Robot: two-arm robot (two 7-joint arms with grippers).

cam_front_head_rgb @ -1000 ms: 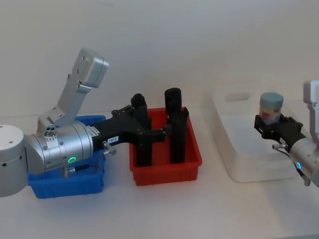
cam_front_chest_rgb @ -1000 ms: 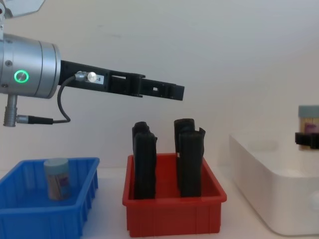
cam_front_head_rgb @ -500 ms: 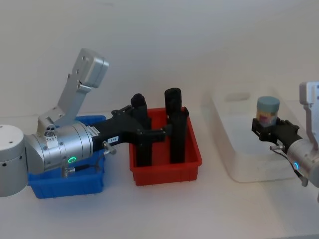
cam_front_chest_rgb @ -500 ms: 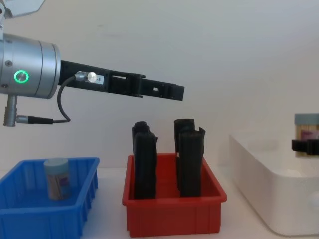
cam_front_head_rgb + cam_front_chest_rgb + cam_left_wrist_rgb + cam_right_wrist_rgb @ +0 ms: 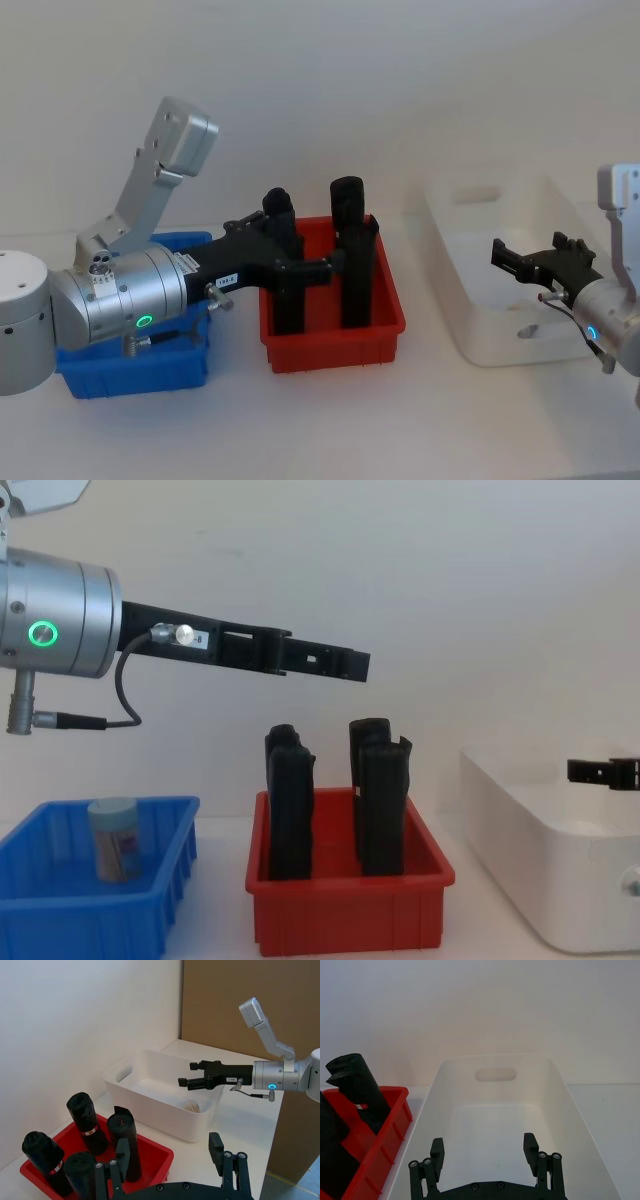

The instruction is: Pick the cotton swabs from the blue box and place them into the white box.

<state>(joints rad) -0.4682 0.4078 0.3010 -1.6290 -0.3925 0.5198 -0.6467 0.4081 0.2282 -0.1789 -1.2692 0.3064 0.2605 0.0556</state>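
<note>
White box (image 5: 497, 345) at table R; red bin (image 5: 335, 345) centre w/ four upright black rolls (image 5: 350, 250); blue box (image 5: 135, 368) at L. L gripper (image 5: 358, 665) hangs high over red bin, jaws wide apart, nothing in them. R gripper (image 5: 530, 255) held level above white box interior, jaws spread wide, empty. One swab jar (image 5: 191, 1106) inside white box below R gripper, close to box wall, orientation unclear. Another swab jar (image 5: 113, 838) upright in blue box.
</note>
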